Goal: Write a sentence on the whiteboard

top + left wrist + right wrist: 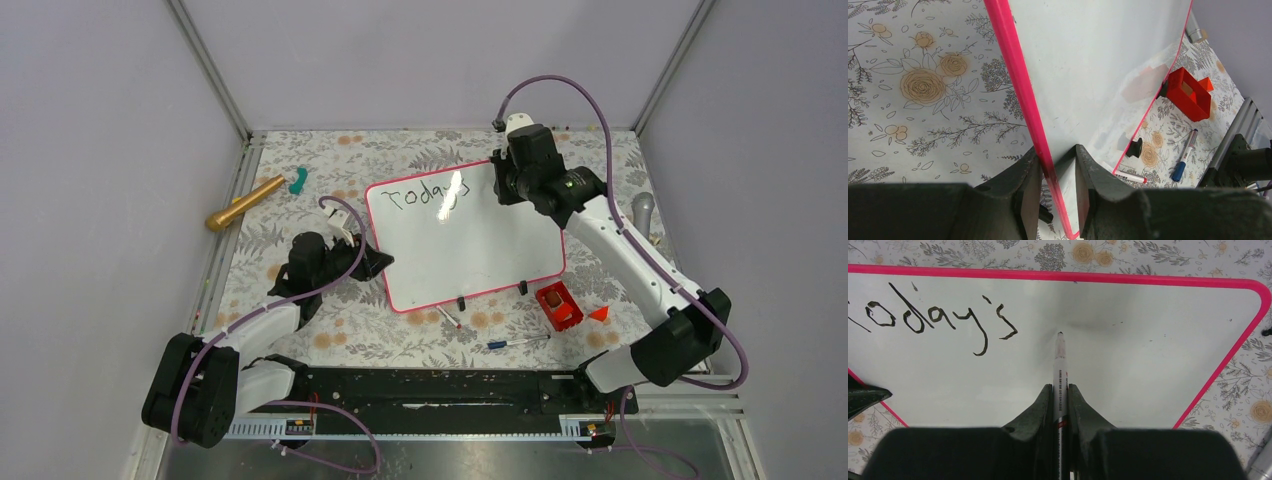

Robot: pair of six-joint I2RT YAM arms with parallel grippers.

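Your right tool (1060,390) fills the bottom of its wrist view. Its jaws are narrow and clamped on a marker (1060,360) that runs straight out between the fingers. The marker's dark tip sits over bare white, just right of the last written letter. You cannot tell from here whether it touches the surface. The sentence (933,320) reads only "Today's" in black, running along the far long edge of the whiteboard (1148,370).

Your left tool (1058,185) is closed narrow on the whiteboard's left edge near the middle of that edge. One finger sits on each side of the pink frame.

From overhead, the whiteboard lies mid-bench (340,345) on the floral cover, turned slightly. It has two black clips (461,302) on its near long edge. The right tool reaches in over the far-right corner.

Just off the near-right corner sits a red box (558,305), with a small red wedge (598,313) beside it. A blue-capped pen (515,342) lies nearer you. A red-tipped pen (450,318) lies just off the near edge. Far left, a gold cylinder (245,203) lies at an angle, with a teal piece (298,180) near its far end.
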